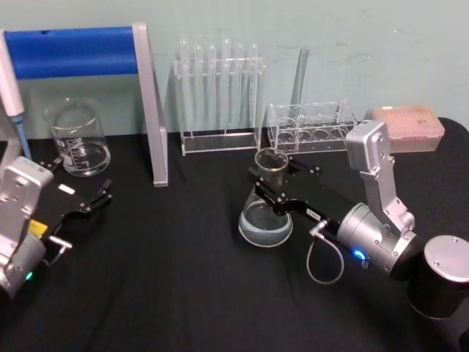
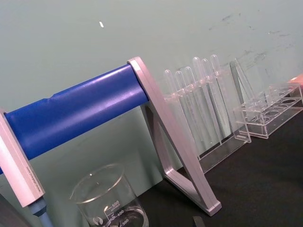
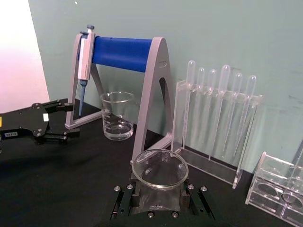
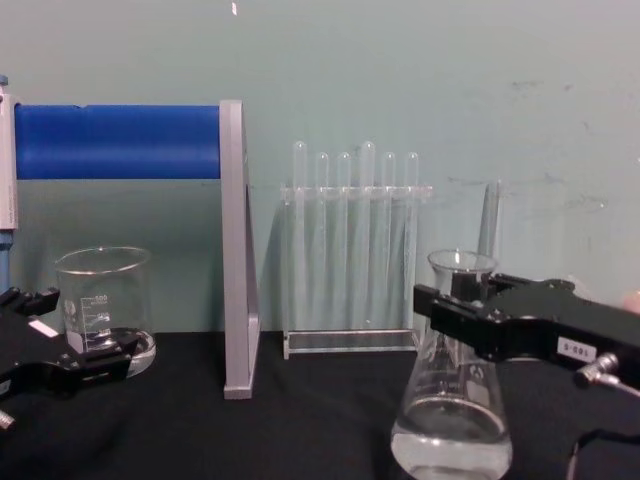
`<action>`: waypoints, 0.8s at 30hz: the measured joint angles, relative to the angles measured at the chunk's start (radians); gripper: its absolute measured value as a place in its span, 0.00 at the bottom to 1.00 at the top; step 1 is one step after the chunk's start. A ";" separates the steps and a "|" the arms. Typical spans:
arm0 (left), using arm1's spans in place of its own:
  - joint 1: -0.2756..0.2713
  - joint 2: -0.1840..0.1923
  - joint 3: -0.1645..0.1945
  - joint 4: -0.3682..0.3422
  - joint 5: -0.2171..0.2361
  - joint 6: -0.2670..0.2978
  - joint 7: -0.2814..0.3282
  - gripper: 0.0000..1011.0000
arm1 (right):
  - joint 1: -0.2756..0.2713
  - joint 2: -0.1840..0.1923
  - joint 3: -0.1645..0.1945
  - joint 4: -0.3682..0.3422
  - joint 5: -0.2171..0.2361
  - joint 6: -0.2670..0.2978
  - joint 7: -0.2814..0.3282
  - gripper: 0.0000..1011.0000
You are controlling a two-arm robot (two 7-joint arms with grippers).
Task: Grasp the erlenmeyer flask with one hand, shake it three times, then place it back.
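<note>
Right end effector clamped on the neck of the erlenmeyer flask, whose base is held above the black bench in front of the racks.
Step in hand appears to be the place-back; the next move calls for a release. Left end effector rests spread apart near one beaker. Count: one flask, one beaker, two racks.

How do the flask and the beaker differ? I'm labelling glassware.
The erlenmeyer flask is conical with a narrow neck; the beaker is straight-walled and wide-mouthed. The flask is held above mid-table with the right tool around its neck; the beaker stands free beside the open left tool. Both are clear glass.
</note>
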State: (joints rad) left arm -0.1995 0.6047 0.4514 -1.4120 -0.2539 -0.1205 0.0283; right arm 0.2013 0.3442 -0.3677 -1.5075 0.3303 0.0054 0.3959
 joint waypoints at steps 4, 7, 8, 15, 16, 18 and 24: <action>0.000 0.000 0.000 0.000 0.000 0.000 0.000 0.99 | 0.000 -0.001 -0.003 0.010 -0.001 0.001 0.000 0.45; 0.000 0.000 0.000 0.000 0.000 0.000 0.000 0.99 | 0.000 -0.003 -0.004 0.020 -0.002 0.002 0.000 0.45; 0.000 0.000 0.000 0.000 0.000 0.000 0.000 0.99 | 0.001 -0.005 -0.005 0.024 -0.002 0.002 0.000 0.45; 0.000 0.000 0.000 0.000 0.000 0.000 0.000 0.99 | 0.000 -0.008 -0.007 0.037 -0.001 0.002 0.001 0.45; 0.000 0.000 0.000 0.000 0.000 0.000 0.000 0.99 | 0.000 -0.009 -0.008 0.040 -0.001 0.002 0.001 0.45; 0.000 0.000 0.000 0.000 0.000 0.000 0.000 0.99 | -0.001 -0.009 -0.010 0.043 -0.001 0.001 0.002 0.45; 0.000 0.000 0.000 0.000 0.000 0.000 0.000 0.99 | -0.002 -0.011 -0.014 0.049 -0.003 0.001 0.004 0.45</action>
State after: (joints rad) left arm -0.1995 0.6047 0.4514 -1.4120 -0.2539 -0.1205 0.0283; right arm 0.1992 0.3335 -0.3819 -1.4580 0.3270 0.0060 0.3996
